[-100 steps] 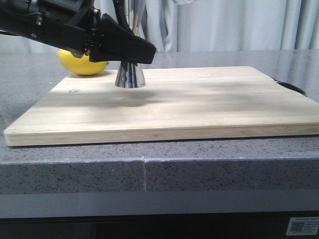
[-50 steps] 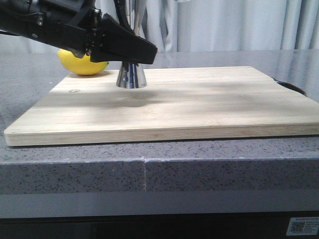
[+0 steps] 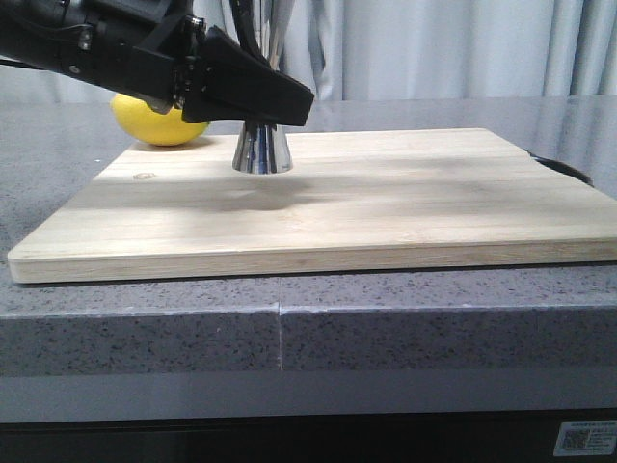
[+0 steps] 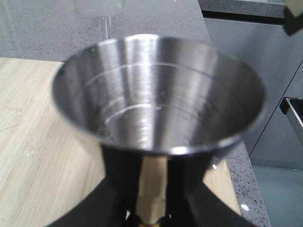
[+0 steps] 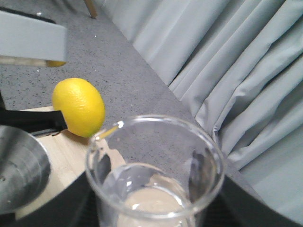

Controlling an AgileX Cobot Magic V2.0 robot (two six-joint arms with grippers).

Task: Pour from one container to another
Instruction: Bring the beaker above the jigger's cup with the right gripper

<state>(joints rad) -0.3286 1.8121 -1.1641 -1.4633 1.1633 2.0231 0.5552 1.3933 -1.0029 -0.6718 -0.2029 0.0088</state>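
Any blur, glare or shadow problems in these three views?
Left wrist: jigger fills the view, its rim soft and its wall streaked with glare. Right wrist: beaker rim blurred up close, lemon sharper. Front: evenly lit, a soft shadow on the board under the left gripper.

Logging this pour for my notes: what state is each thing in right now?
Jigger: upright just above the cutting board, gripped at its waist, upper cup looks empty.
Beaker: held roughly upright, looks empty.
Lemon: whole, on the cutting board.
Left gripper: shut on the jigger.
Right gripper: holding the beaker.
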